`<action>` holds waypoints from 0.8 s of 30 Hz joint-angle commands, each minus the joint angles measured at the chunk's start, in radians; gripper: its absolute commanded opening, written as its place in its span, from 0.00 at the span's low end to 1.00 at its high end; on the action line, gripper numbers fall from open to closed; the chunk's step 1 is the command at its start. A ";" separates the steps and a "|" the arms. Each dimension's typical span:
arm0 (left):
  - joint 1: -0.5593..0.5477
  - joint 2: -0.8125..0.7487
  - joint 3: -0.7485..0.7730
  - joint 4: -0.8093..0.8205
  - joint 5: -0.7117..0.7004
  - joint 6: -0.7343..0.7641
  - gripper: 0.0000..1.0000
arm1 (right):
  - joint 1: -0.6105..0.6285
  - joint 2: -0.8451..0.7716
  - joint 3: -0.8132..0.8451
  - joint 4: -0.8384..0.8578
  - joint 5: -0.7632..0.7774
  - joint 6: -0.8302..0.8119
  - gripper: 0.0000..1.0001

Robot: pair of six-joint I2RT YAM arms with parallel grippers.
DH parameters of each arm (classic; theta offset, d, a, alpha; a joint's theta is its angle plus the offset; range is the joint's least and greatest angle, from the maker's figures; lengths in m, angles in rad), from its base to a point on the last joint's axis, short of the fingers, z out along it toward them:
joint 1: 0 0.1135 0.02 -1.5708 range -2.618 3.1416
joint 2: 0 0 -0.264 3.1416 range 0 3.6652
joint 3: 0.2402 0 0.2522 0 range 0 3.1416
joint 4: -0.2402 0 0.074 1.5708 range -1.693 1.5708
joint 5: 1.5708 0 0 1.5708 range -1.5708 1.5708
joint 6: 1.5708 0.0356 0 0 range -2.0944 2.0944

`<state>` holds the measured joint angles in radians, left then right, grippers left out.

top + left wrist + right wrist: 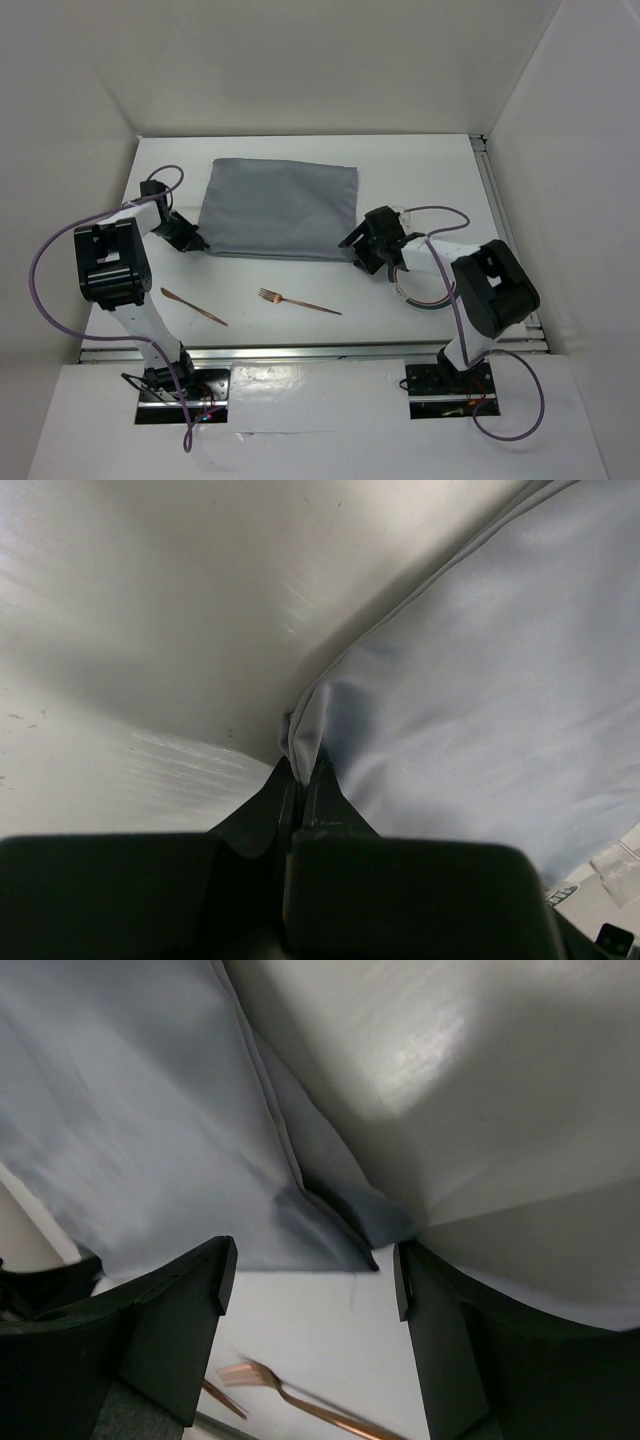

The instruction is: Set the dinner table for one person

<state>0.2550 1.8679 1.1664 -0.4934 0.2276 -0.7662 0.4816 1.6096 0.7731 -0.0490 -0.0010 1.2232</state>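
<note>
The white dinner table (420, 175) carries a grey cloth mat (280, 208) at its middle back. My left gripper (192, 240) is shut on the mat's near left corner (300, 742), with the cloth pinched between the fingers. My right gripper (358, 250) is open at the mat's near right corner (352, 1228), jaws wide apart around the cloth and not yet gripping it. A copper fork (298, 301) lies on the table in front of the mat, also in the right wrist view (290, 1395). A copper knife (193, 306) lies to its left.
A glass (402, 214) stands behind the right gripper. A plate with a dark rim (420, 295) lies partly under the right arm. Aluminium rails (300, 350) run along the near and right edges. White walls enclose the table.
</note>
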 commanded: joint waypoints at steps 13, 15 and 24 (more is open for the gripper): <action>0.000 -0.051 0.117 -0.085 -0.025 0.062 0.00 | 0.026 0.093 0.209 -0.106 0.237 0.018 0.00; 0.000 -0.097 0.153 -0.119 -0.025 0.071 0.00 | 0.026 0.020 0.232 -0.118 0.266 -0.017 0.00; 0.018 -0.363 0.387 -0.212 0.064 0.110 0.00 | 0.026 -0.307 0.362 -0.202 0.315 -0.257 0.00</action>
<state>0.2504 1.6093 1.4754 -0.6682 0.2714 -0.6876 0.5095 1.4281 1.0573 -0.1886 0.2283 1.0725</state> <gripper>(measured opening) 0.055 0.039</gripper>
